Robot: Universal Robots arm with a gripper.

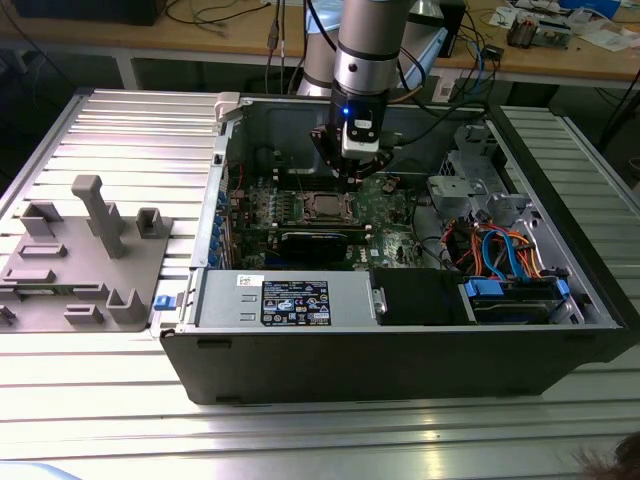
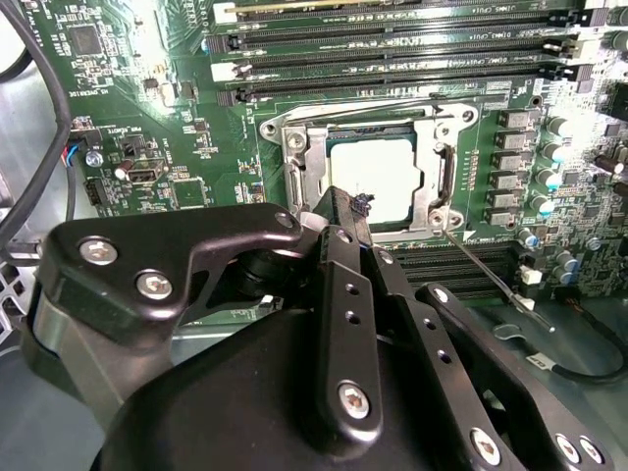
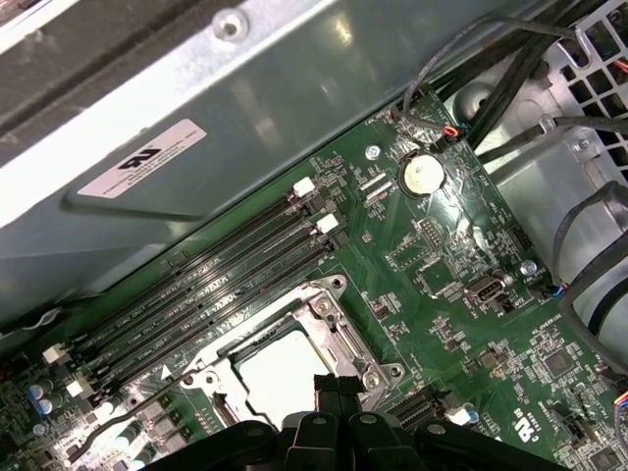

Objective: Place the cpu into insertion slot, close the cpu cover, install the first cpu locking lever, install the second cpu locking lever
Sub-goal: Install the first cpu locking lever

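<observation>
- Over the board (image 1: 392,216), exterior view: gripper (image 1: 356,172) hangs just beside one cpu (image 1: 328,207).
- Second wrist view: cpu sits in slot (image 2: 421,167), one cover (image 2: 304,165) lowered over it; jaws pinched together, empty; two levers (image 2: 483,265), one jutting loose.
- First wrist view: fingertips (image 3: 329,388) near cover's edge; levers likely remain.

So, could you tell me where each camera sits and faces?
Exterior view: off the arm, looking down into the open black computer case; grey robot arm shows.
Second wrist view: at the wrist, facing the silver square cpu; shut black fingers show.
First wrist view: at the wrist, toward the case wall; shares that cpu and fingers.
</observation>
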